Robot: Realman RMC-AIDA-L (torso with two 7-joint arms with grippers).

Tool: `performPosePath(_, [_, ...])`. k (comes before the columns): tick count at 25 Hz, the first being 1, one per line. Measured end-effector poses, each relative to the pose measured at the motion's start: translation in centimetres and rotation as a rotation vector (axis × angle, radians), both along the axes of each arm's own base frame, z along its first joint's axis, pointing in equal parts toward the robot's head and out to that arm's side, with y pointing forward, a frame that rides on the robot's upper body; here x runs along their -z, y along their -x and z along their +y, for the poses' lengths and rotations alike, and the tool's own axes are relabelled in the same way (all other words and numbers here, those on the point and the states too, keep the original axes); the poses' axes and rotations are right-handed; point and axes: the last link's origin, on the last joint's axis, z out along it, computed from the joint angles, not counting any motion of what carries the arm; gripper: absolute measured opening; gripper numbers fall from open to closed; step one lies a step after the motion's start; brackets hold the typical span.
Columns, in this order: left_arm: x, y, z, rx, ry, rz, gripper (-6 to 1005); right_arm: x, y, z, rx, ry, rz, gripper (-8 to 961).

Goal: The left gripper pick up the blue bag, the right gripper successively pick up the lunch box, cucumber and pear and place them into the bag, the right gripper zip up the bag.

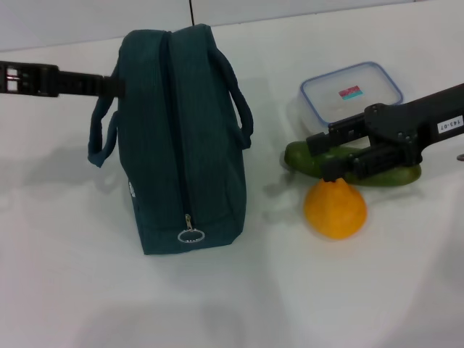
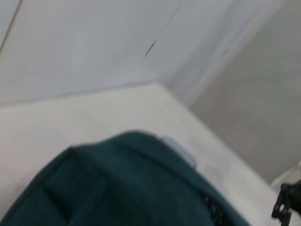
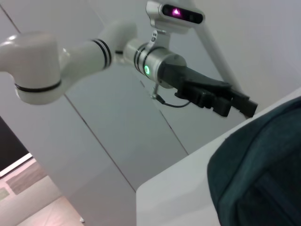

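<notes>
The blue bag [image 1: 185,138] stands on the white table with its zipper run shut to the ring pull [image 1: 191,235]. It also fills the near part of the left wrist view [image 2: 117,188] and the right wrist view [image 3: 263,169]. My left gripper [image 1: 117,85] reaches in from the left, with its tip at the bag's upper far side by one handle [image 1: 101,127]. The right wrist view shows the left gripper [image 3: 248,107] close to the bag. My right gripper [image 1: 328,156] is open high above the cucumber [image 1: 301,156], with the pear [image 1: 335,210] in front of it and the lunch box [image 1: 351,90] behind it.
The white table [image 1: 65,275] extends in front of and left of the bag. A light wall with a dark seam [image 1: 191,11] runs along the back. The right arm [image 1: 428,127] crosses the cucumber's right part.
</notes>
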Motion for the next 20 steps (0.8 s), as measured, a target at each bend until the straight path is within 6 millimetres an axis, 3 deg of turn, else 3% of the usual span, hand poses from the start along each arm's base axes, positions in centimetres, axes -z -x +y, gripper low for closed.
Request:
performPosePath(6, [1.0, -0.4, -0.3, -0.056, 0.064, 0.107, 474, 0.1, -0.4, 0.0, 0.014, -0.010, -0.009, 633])
performPosePath(20, [1.9, -0.1, -0.2, -0.091, 0.072, 0.128, 446, 0.0, -0.9, 0.3, 0.022, -0.076, 0.004, 632])
